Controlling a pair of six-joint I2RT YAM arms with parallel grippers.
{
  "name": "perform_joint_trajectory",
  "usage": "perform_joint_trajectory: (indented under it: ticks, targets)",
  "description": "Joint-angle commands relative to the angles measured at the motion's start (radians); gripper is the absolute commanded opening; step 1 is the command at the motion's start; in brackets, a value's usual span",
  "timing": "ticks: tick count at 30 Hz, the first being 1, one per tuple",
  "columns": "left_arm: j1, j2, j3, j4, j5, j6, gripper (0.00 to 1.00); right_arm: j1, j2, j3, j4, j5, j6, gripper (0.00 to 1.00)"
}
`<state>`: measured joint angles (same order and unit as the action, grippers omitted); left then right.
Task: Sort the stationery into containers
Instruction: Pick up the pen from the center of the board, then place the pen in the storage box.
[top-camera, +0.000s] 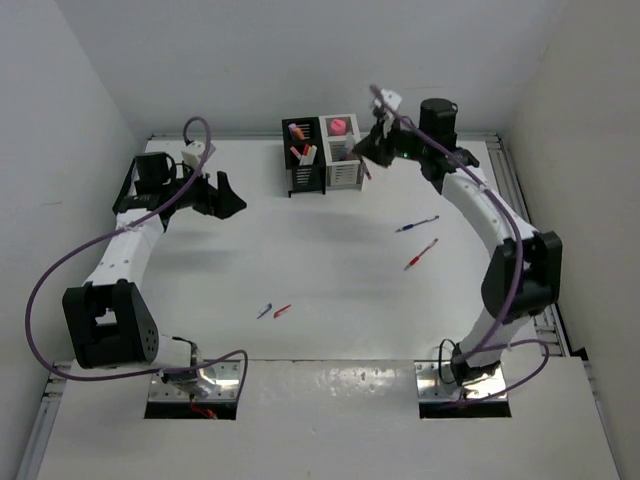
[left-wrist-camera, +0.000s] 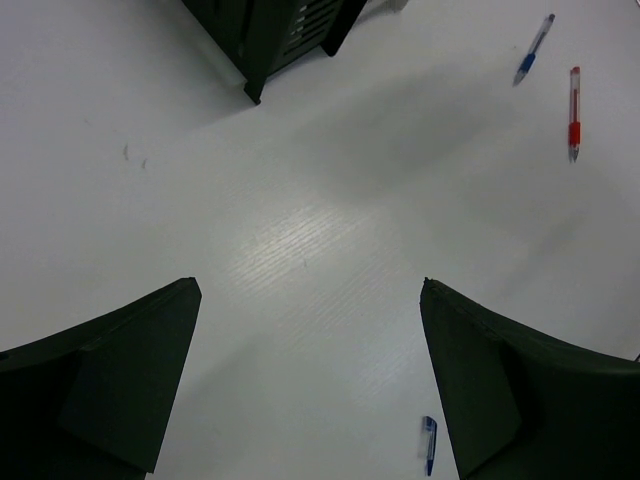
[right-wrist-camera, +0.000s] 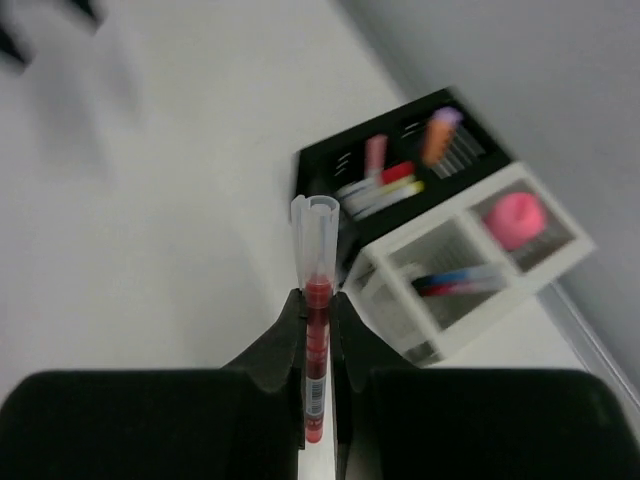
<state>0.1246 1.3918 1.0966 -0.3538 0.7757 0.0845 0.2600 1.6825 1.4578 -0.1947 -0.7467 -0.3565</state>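
Observation:
My right gripper (right-wrist-camera: 318, 305) is shut on a red pen with a clear cap (right-wrist-camera: 316, 235), which stands upright between the fingers. It hovers at the back of the table (top-camera: 365, 150), just right of the white container (top-camera: 342, 162). The black container (top-camera: 303, 158) is joined to the white one's left side. The right wrist view shows the black container (right-wrist-camera: 322, 172) with several markers in it, and the white container (right-wrist-camera: 402, 292) with pens and a pink piece (right-wrist-camera: 514, 218). My left gripper (top-camera: 228, 196) hangs open over bare table (left-wrist-camera: 310, 290) with nothing between its fingers.
Loose on the table lie a blue pen (top-camera: 417, 225) and a red pen (top-camera: 421, 254) at the right, and a short blue pen (top-camera: 265, 311) with a short red one (top-camera: 282, 310) near the front middle. White walls enclose the back and both sides.

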Motion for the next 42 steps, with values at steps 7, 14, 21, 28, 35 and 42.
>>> perform_joint_trajectory:
  ticks: [7,14,21,28,35,42]
  targets:
    - [0.038,-0.039,-0.026,0.150,0.027,-0.065,0.98,-0.036,0.402,0.285,0.843,0.273,0.757,0.00]
    - [0.063,-0.011,-0.011,0.108,0.017,-0.023,0.98,-0.012,0.534,0.351,0.871,0.329,0.795,0.00]
    - [0.032,0.041,0.045,-0.009,-0.027,0.104,0.96,-0.010,0.527,0.225,0.885,0.322,0.739,0.26]
    - [-0.114,-0.031,-0.017,-0.065,-0.127,0.208,0.95,-0.036,0.425,0.105,0.867,0.299,0.699,0.48]
    - [-0.325,-0.099,-0.132,-0.195,-0.168,0.343,0.79,-0.105,0.150,-0.067,0.729,0.144,0.735,0.46]
    - [-0.563,-0.005,-0.156,-0.321,-0.320,0.348,0.56,-0.221,-0.187,-0.359,0.424,0.020,0.553,0.40]
